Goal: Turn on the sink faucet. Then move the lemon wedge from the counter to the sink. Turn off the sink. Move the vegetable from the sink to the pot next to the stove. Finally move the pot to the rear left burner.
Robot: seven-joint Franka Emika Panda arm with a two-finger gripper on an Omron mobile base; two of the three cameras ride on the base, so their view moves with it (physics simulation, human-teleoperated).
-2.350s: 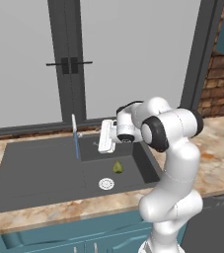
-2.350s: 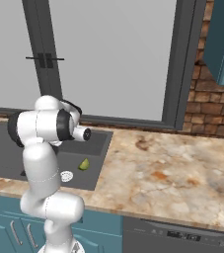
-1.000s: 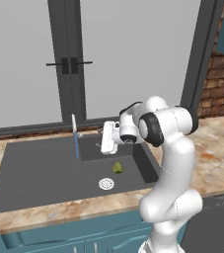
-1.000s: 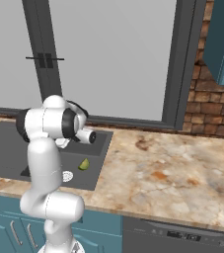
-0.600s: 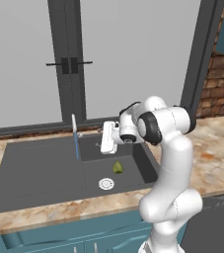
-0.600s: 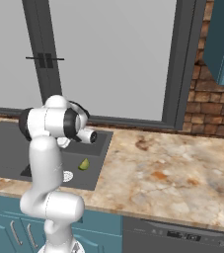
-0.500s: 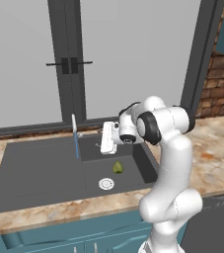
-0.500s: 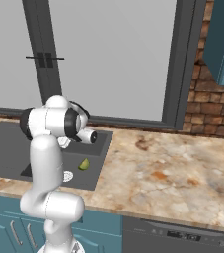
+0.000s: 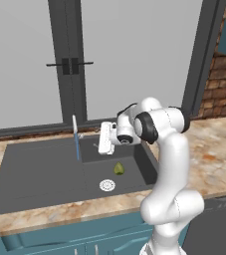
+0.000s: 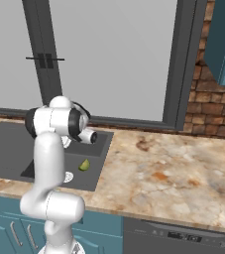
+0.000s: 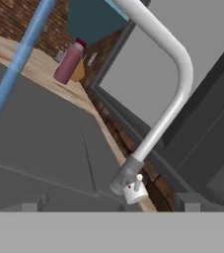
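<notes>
The thin silver sink faucet (image 9: pixel 74 124) stands at the back rim of the dark grey sink (image 9: pixel 40 169), and a blue stream of water (image 9: pixel 77 147) runs from its spout. The yellow-green lemon wedge (image 9: pixel 118 169) lies in the basin beside the round drain (image 9: pixel 107 185); the right base view has the wedge (image 10: pixel 84 164) there too. My gripper (image 9: pixel 102 142) hangs open and empty just right of the faucet, above the basin. In the hand view the faucet's base and small lever (image 11: pixel 138 182) sit close ahead, between my open gripper's (image 11: pixel 109 203) tips. The pot and stove are out of view.
Marbled beige counter (image 10: pixel 163 173) runs to the right of the sink, over teal cabinet fronts (image 9: pixel 74 241). A dark-framed window (image 9: pixel 67 64) rises behind the faucet. A pink bottle (image 11: pixel 68 62) stands on the counter beyond the far end of the sink.
The arm and hand have edged slightly left toward the faucet. The water keeps running and the wedge has not moved.
</notes>
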